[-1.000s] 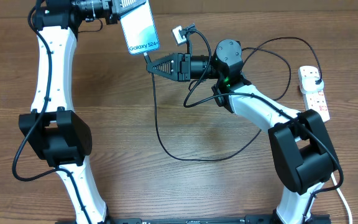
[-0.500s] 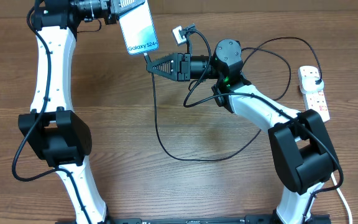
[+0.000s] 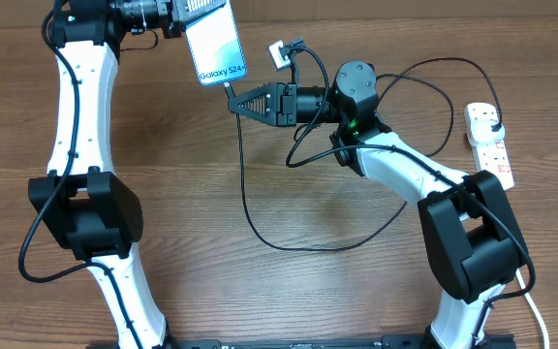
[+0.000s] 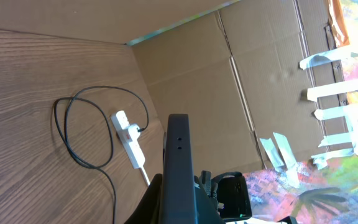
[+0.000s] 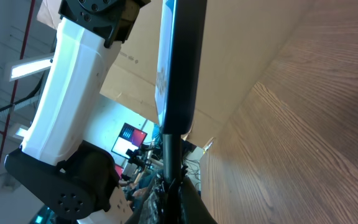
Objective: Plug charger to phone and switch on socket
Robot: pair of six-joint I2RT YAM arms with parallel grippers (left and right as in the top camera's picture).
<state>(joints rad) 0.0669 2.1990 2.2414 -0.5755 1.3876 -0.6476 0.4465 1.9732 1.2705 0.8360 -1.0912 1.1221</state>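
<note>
My left gripper is shut on the top end of the phone and holds it above the table's far edge, blue screen up. In the left wrist view the phone shows edge-on between the shut jaws of that gripper. My right gripper is shut on the charger's connector tip, which touches the phone's lower edge. The black charger cable loops over the table to a plug in the white socket at the right edge.
A cardboard wall stands behind the table. The socket's thick white cord runs down the right side. Both arm bases stand near the front edge. The cable's loops lie across the middle and right of the wooden table.
</note>
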